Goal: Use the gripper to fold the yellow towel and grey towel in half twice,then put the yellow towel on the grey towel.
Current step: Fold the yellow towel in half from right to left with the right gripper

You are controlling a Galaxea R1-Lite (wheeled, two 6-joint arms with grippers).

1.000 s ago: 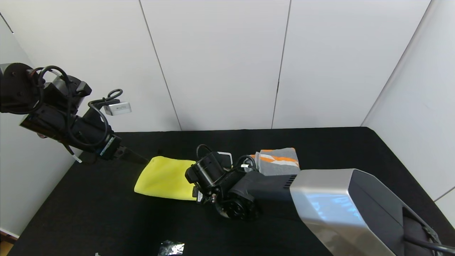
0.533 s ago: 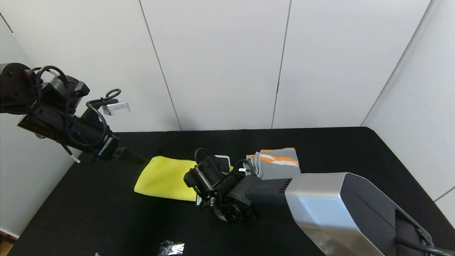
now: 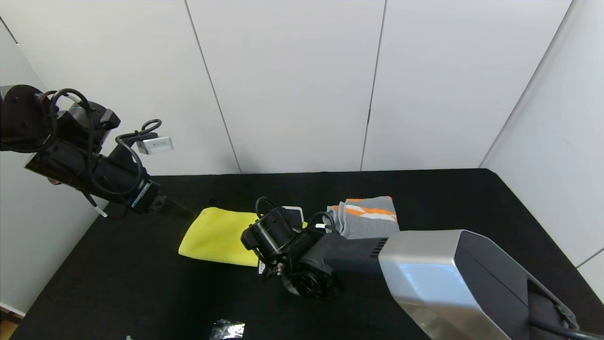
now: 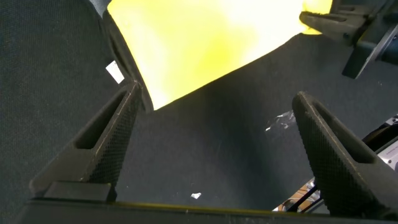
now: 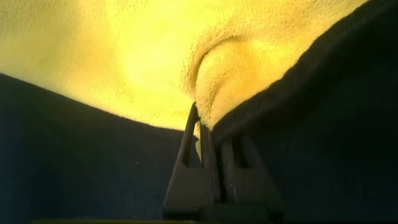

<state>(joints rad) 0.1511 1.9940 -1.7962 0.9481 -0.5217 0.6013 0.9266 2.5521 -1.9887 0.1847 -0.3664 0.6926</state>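
Note:
The yellow towel (image 3: 217,234) lies folded on the black table, left of centre. It also shows in the left wrist view (image 4: 205,37) and fills the upper part of the right wrist view (image 5: 124,56). My right gripper (image 5: 208,127) is shut on the towel's black-bound right edge; in the head view the right wrist (image 3: 276,238) hides the fingers. My left gripper (image 4: 214,115) is open and empty, hovering just off the towel's far left corner. The grey towel (image 3: 368,217) with orange and white stripes lies folded to the right of the yellow one.
A crumpled bit of clear plastic (image 3: 227,329) lies near the table's front edge. White wall panels close the back and both sides. The table (image 3: 448,198) is covered in black cloth.
My right wrist has shifted slightly left, holding the yellow towel's edge. The left arm has barely moved.

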